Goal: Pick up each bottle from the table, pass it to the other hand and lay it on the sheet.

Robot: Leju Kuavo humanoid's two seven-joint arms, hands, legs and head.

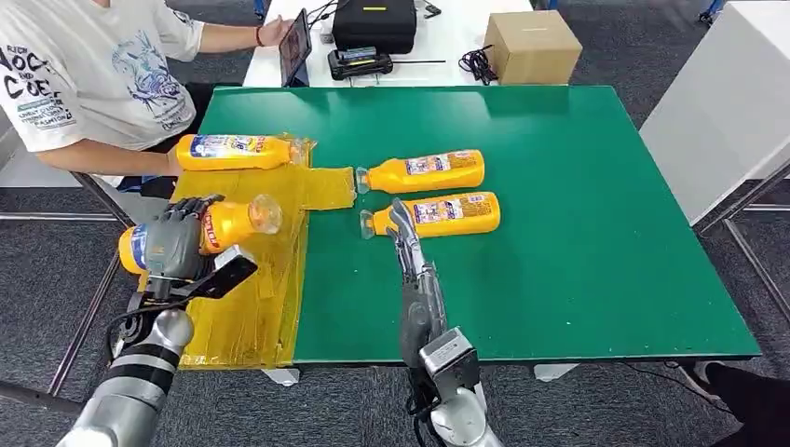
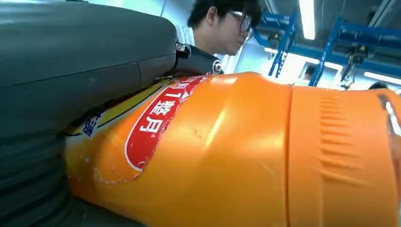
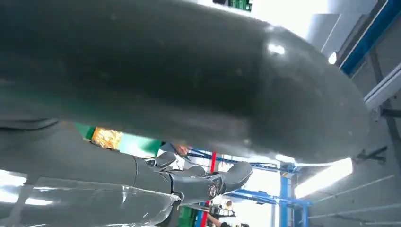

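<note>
Bottle (image 1: 216, 228) sideways, cap twd table centre

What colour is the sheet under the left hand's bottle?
Translucent yellow sheet, clearest in the head view.

Green tabletop (image 1: 578, 251): flat, rectangular, on a metal frame.

Yellow sheet (image 1: 251, 317): translucent and crinkled, spread along the left edge from the near-left corner to well past mid-depth, overhanging the left and near edges slightly; a short tab reaches toward the centre.

Bottle on the sheet (image 1: 233, 152): orange, on its side at the sheet's far end, cap toward the centre.

Two bottles on bare green, near the centre, each on its side, parallel, just apart, caps toward the sheet: farther bottle (image 1: 424, 172), its cap at the sheet's tab; nearer bottle (image 1: 438, 214).
</note>
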